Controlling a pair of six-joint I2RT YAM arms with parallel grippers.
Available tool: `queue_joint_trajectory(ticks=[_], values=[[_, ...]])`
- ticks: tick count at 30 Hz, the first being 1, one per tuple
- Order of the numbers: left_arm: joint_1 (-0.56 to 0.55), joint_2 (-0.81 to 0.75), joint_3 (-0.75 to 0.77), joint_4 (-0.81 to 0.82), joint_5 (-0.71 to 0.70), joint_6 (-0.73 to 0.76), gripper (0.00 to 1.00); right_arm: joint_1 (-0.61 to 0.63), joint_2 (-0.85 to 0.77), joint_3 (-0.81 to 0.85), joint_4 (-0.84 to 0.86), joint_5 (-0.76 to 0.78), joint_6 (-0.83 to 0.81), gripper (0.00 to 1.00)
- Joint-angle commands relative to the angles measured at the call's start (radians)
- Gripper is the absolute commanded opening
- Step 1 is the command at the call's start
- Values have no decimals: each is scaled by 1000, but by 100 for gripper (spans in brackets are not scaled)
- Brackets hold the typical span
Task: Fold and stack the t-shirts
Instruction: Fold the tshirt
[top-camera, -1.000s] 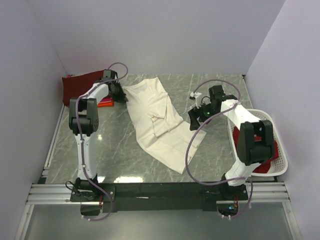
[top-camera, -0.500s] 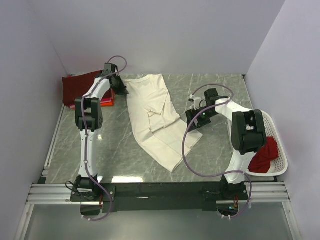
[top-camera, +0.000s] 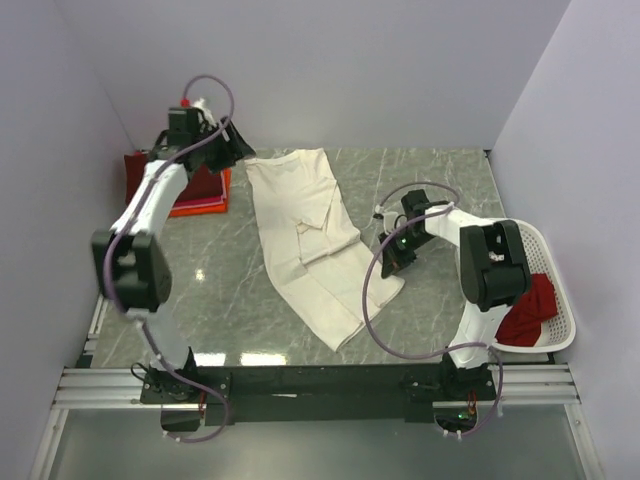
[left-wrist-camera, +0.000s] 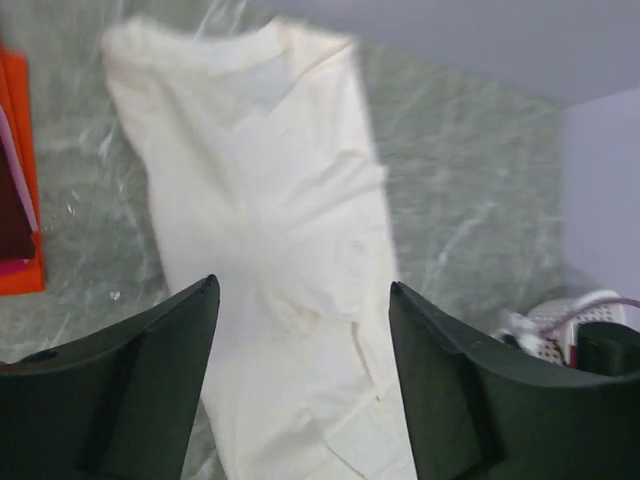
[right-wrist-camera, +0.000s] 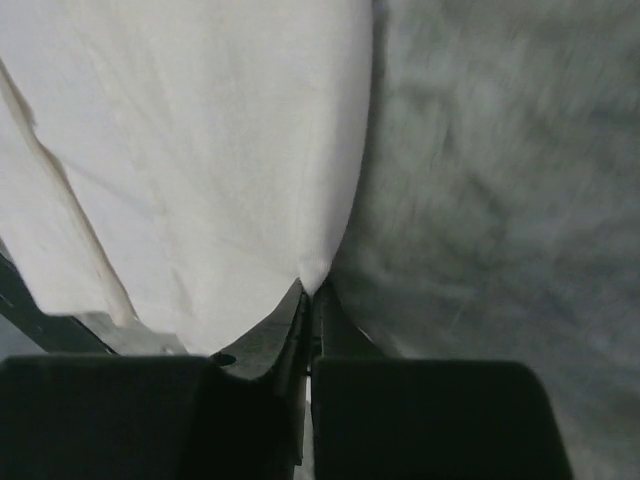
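Note:
The large cream-white t-shirt (top-camera: 300, 225) lies stretched out along the middle of the table, collar at the back. My right gripper (top-camera: 394, 262) sits low at its right edge and is shut on a pinch of that hem (right-wrist-camera: 312, 270). My left gripper (top-camera: 230, 148) hangs raised over the back left, open, with the cream t-shirt (left-wrist-camera: 265, 190) far below its fingers (left-wrist-camera: 170, 340). Folded maroon and orange-red t-shirts (top-camera: 200, 198) are stacked at the back left. A bright red t-shirt (top-camera: 525, 312) lies in the basket.
The white lattice basket (top-camera: 565, 335) stands at the right edge, beside the right arm's base. Walls close in the left, back and right sides. The orange edge of the stack (left-wrist-camera: 15, 210) shows at the left of the left wrist view.
My left gripper let go of the collar, opened and lifted up and to the back left. My right gripper slid down to the shirt's right edge and shut on it.

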Motion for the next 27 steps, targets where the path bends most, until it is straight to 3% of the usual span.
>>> queue_joint_trajectory(ticks=[1,7,14,16,19,20,23,27], values=[[-5,-307,-149,166,38,53,76,9,-120,-70,-158,93,-77,0],[-30,-533,-361,214,222,91,80,64,-261,-115,-336,144,-171,0],[-201,-629,-438,93,193,191,80,225,-275,-89,-475,94,-203,2],[-232,-644,-482,77,141,202,80,249,-294,-104,-495,87,-197,11],[-235,-652,-561,80,90,182,79,247,-350,-104,-511,126,-192,45],[-235,-655,-582,94,101,180,78,227,-375,-103,-508,141,-191,79],[-263,-666,-650,109,124,188,77,167,-465,-48,-506,202,-212,98],[-403,-695,-688,85,96,255,77,115,-583,32,-448,180,-309,100]])
